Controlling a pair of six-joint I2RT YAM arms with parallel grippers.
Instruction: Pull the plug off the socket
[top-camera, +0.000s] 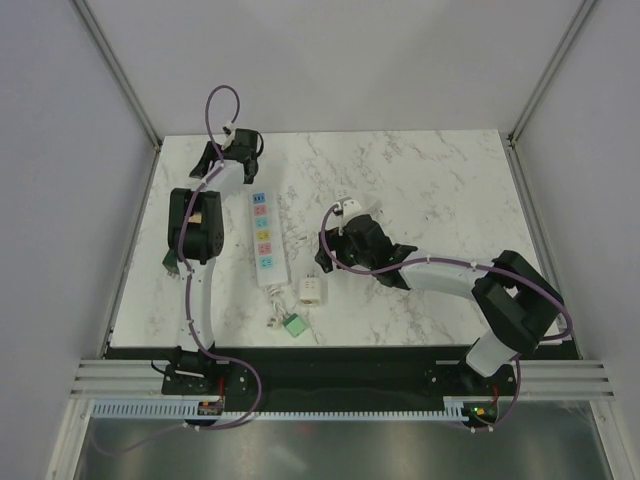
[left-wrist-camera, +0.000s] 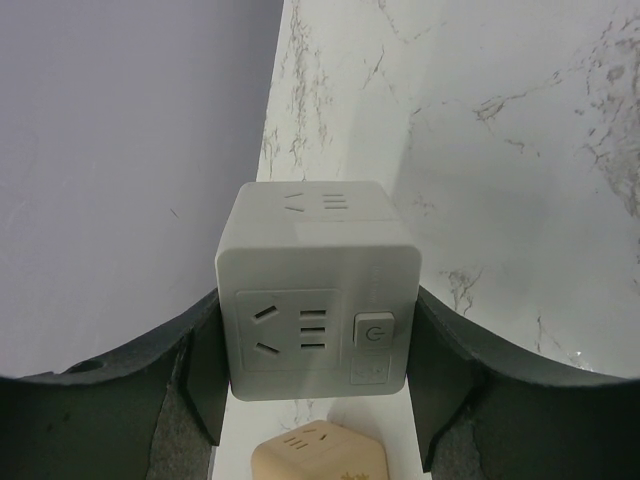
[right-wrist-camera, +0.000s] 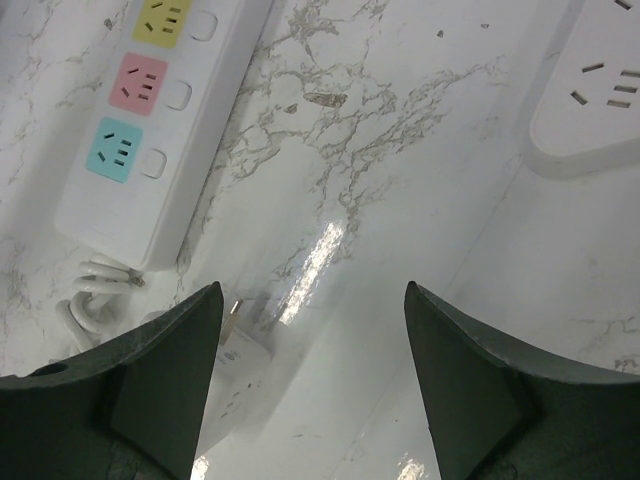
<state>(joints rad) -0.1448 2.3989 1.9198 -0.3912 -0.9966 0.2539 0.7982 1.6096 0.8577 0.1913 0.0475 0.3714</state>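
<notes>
Left claw (left-wrist-camera: 320, 392) clamps white plastic cube adapter (left-wrist-camera: 315, 300); right claw (right-wrist-camera: 312, 385) open, long white plastic power strip (right-wrist-camera: 205, 80) left-ahead; smooth cube may slip.

A power strip (top-camera: 265, 240) lies lengthwise on the table (top-camera: 430, 180) between the two arms, its cord (top-camera: 272, 318) coiled at the near end. A small cube (top-camera: 311, 290) sits just right of that end, another cube (top-camera: 293, 326) nearer still. A third cube (left-wrist-camera: 315, 300) sits between the left gripper's (top-camera: 240, 145) fingers, at the table's far left.
</notes>
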